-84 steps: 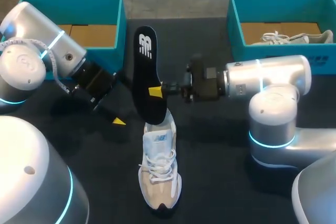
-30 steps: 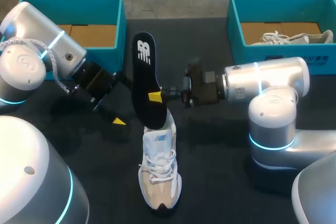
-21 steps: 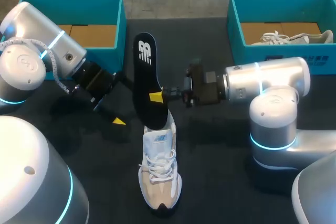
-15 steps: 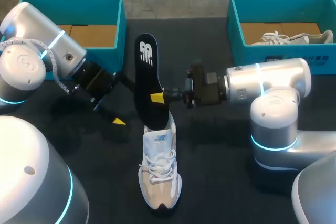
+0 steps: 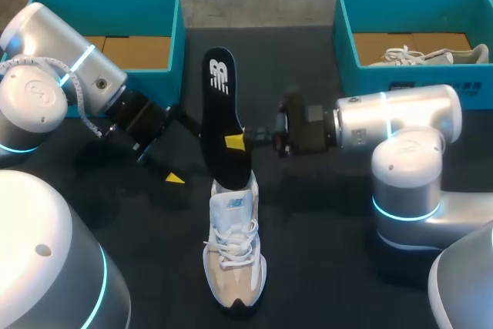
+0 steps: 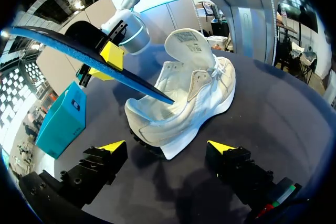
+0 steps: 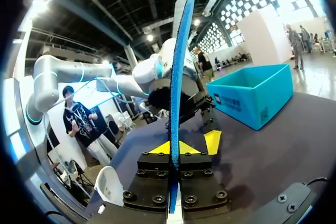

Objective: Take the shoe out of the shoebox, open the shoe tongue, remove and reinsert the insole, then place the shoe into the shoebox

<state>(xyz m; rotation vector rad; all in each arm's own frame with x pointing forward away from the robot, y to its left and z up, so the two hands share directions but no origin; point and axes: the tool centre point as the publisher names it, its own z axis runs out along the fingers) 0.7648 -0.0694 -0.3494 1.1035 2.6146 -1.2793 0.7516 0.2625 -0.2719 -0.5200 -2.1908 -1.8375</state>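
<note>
A white and beige shoe [image 5: 235, 248] lies on the black table, toe toward the near edge; in the left wrist view the shoe [image 6: 184, 103] has its tongue pulled up. My right gripper [image 5: 235, 142] is shut on the black insole [image 5: 219, 113], which stands steeply with its lower end at the shoe's heel opening. The right wrist view shows the insole [image 7: 178, 66] edge-on, blue underneath, pinched by my right gripper [image 7: 175, 148]. My left gripper [image 6: 168, 148] stands open just behind the shoe's heel, holding nothing; in the head view the left gripper [image 5: 171, 175] is left of the insole.
A teal shoebox [image 5: 173, 36] sits at the back left, next to my left arm. A second teal shoebox [image 5: 347, 44] at the back right holds another pale shoe [image 5: 427, 55]. My right arm reaches in over the table's right side.
My right gripper has shifted a little to the right with the insole, whose lower end stays at the shoe's heel. The left arm and the shoe have not moved.
</note>
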